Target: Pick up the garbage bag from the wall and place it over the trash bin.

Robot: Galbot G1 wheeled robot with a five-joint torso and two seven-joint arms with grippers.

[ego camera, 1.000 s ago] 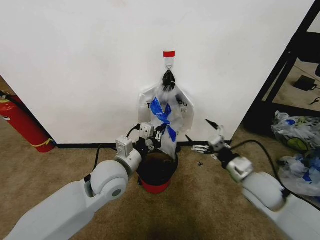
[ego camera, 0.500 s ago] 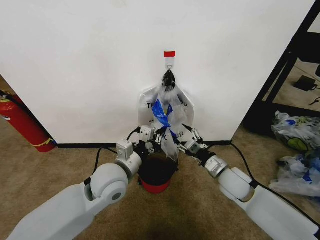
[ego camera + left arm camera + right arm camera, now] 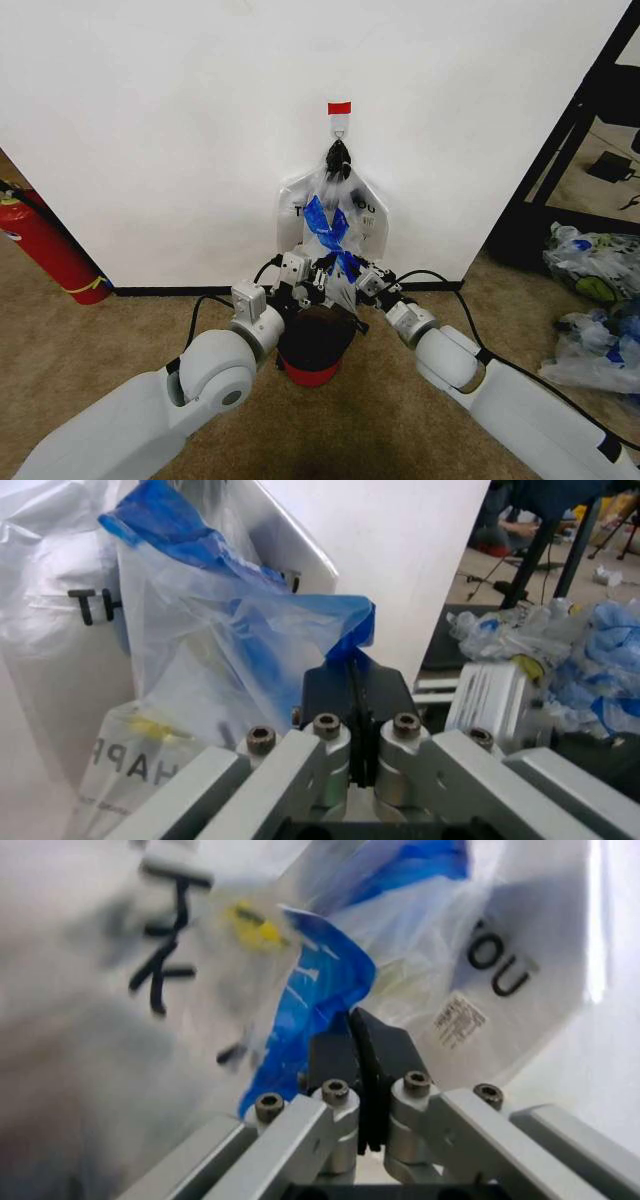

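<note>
The garbage bag, see-through with blue strokes and black lettering, hangs by its knotted handles from a hook under red tape on the white wall. Below it stands the black mesh trash bin with its red base. My left gripper is at the bag's lower left edge, shut with blue film pinched at its tips. At the lower right edge my right gripper is shut against the blue film. Both sit just above the bin's rim.
A red fire extinguisher leans at the wall's left end. A black shelf frame stands to the right, with a bundle of plastic bags on the carpet beside it. A black baseboard runs under the wall.
My right arm swung in from the right, where its gripper stood open over the carpet, and closed at the bag's lower right edge. The left gripper stayed at the bag.
</note>
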